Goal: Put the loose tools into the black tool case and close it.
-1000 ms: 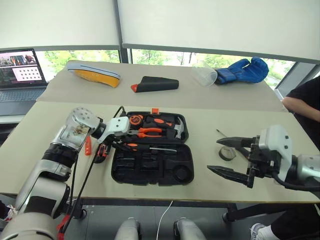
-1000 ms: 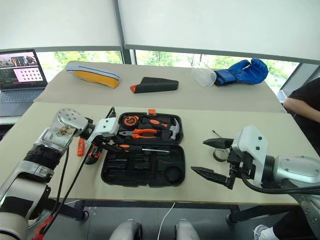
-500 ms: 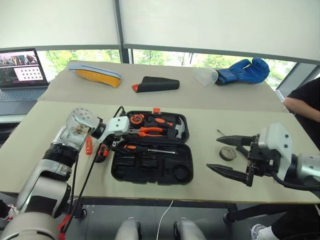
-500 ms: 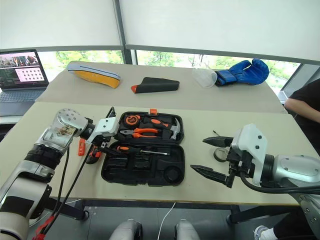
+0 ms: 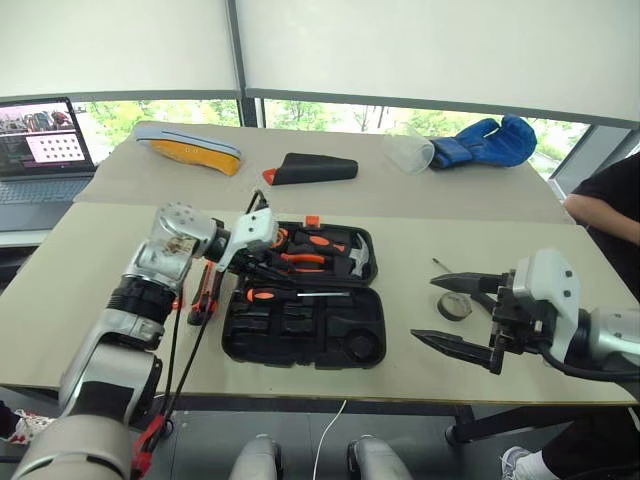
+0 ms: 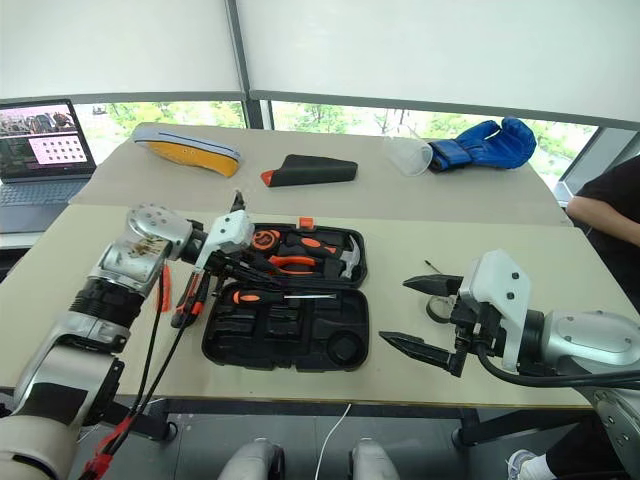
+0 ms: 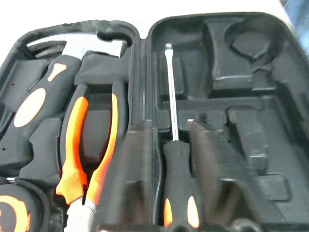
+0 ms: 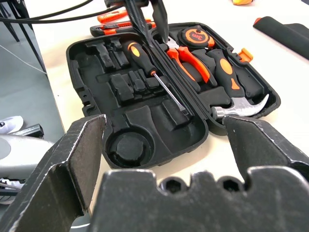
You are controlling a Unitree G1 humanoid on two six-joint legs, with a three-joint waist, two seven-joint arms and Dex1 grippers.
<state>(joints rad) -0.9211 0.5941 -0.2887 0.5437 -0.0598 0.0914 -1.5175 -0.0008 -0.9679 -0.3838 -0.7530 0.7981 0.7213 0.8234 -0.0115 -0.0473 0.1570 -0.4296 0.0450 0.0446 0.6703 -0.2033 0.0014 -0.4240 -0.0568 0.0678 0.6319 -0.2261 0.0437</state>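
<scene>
Two pale tables (image 5: 420,250) stand under white window blinds.

From the head view, we see the black tool case (image 5: 305,300) lying open near the front edge of the nearer table. One screwdriver (image 5: 295,295) lies in its front half, while pliers (image 5: 300,262) and a hammer (image 5: 345,255) sit in the rear half. More loose tools (image 5: 203,293) lie on the table just left of the case. Our left gripper (image 5: 262,262) hangs open over the case's left end, holding nothing. Our right gripper (image 5: 462,315) hovers released near the tape roll (image 5: 455,305), towards the right edge.

From the left wrist, blurred fingers (image 7: 137,193) flank the screwdriver's handle.

From the right wrist, wide-spread fingers (image 8: 72,159) frame the open case.
</scene>
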